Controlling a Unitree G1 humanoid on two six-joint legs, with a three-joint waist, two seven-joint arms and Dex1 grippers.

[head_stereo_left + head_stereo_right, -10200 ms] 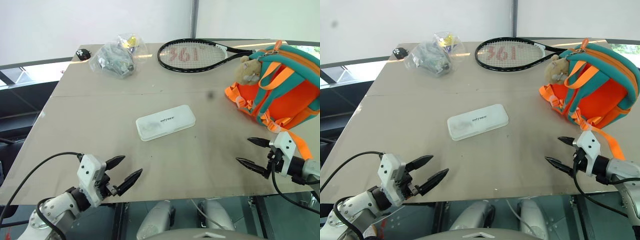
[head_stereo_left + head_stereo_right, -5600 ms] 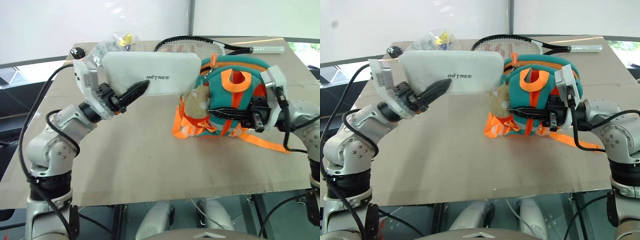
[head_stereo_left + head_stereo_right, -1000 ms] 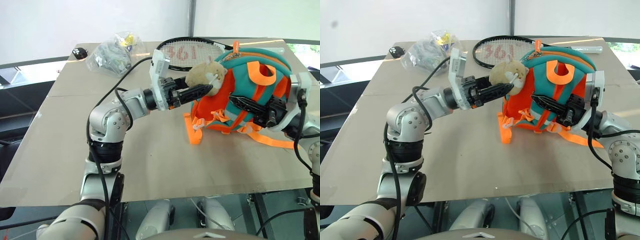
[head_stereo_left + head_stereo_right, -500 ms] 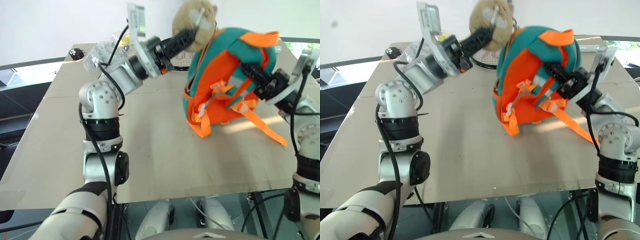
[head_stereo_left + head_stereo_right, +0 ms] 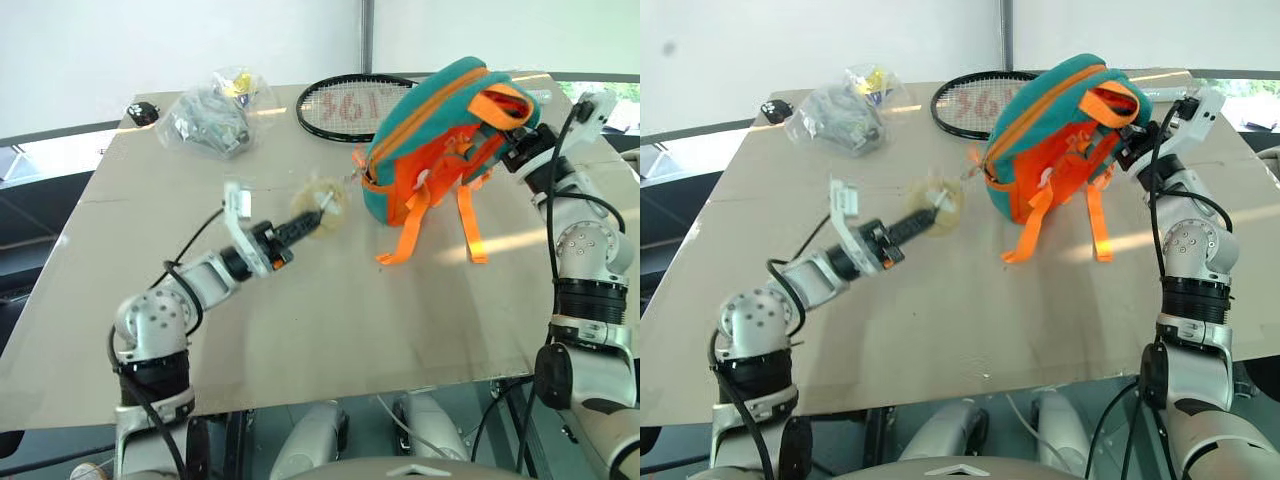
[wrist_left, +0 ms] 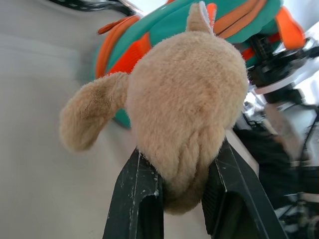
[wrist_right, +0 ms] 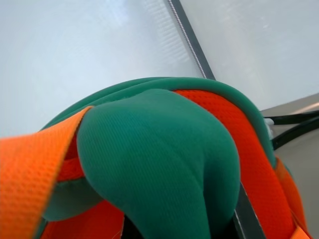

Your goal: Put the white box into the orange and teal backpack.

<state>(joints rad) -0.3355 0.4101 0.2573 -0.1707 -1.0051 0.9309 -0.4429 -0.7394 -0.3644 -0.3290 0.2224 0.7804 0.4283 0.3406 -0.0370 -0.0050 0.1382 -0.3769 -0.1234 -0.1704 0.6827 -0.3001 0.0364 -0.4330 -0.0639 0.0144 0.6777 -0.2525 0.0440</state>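
- The plush bear (image 6: 184,99) is clamped in the closed left gripper (image 5: 312,216).
- The backpack (image 5: 440,130) is gripped by the closed right gripper (image 5: 512,135), tilted over the table (image 5: 300,320).

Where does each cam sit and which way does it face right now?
Left eye: on the head, looking forward and down over the table; both arms show.
Right eye: beside it, same scene.
Left wrist: along the left gripper, shut on the plush bear.
Right wrist: along the right gripper, close on the orange and teal backpack.
Shared: the backpack shows in all four; the bear in both eye views and the left wrist.
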